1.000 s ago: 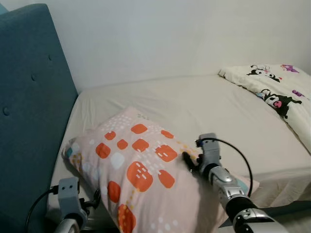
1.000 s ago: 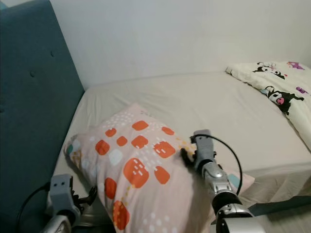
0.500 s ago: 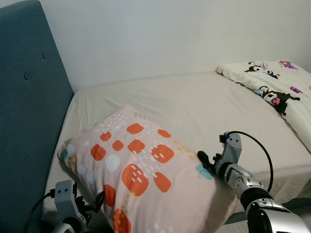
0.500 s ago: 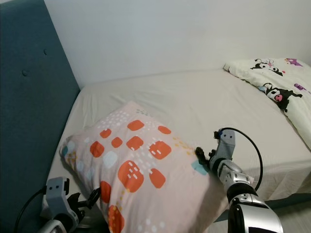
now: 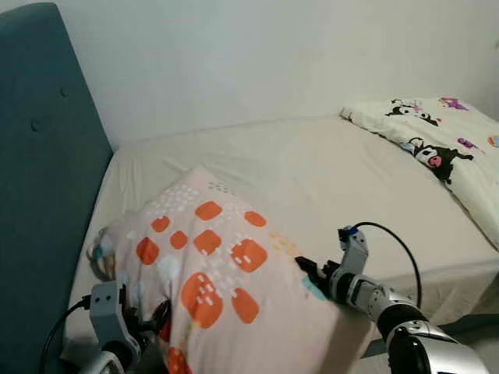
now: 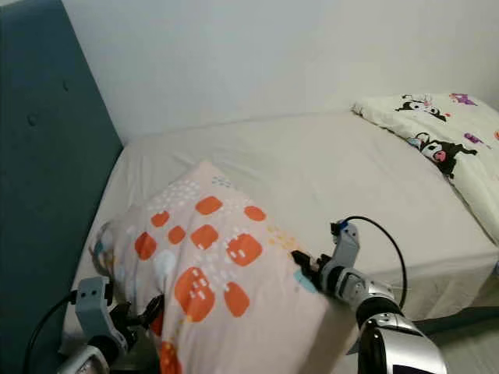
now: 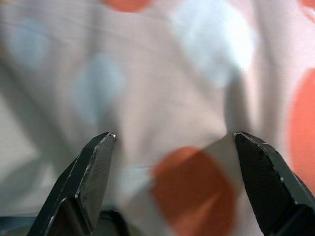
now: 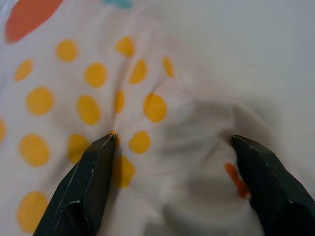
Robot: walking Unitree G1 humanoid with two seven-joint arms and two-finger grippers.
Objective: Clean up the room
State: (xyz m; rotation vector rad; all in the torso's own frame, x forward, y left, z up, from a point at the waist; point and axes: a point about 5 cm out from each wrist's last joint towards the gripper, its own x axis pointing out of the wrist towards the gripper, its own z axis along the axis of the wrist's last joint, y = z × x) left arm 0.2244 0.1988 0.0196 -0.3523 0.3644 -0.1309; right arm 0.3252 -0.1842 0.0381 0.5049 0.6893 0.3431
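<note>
1. Bed [image 5: 327, 167] with a plain sheet sits by a blue headboard [image 5: 39, 195].
2. Blanket [image 5: 444, 148] with cartoon pictures lies far off.
3. Pillow [image 5: 218, 273] with orange spots rests on the bed's near edge.
4. Left end effector [image 7: 172, 182] and right end effector [image 8: 172, 182] press into the pillow, fingers spread wide.
</note>
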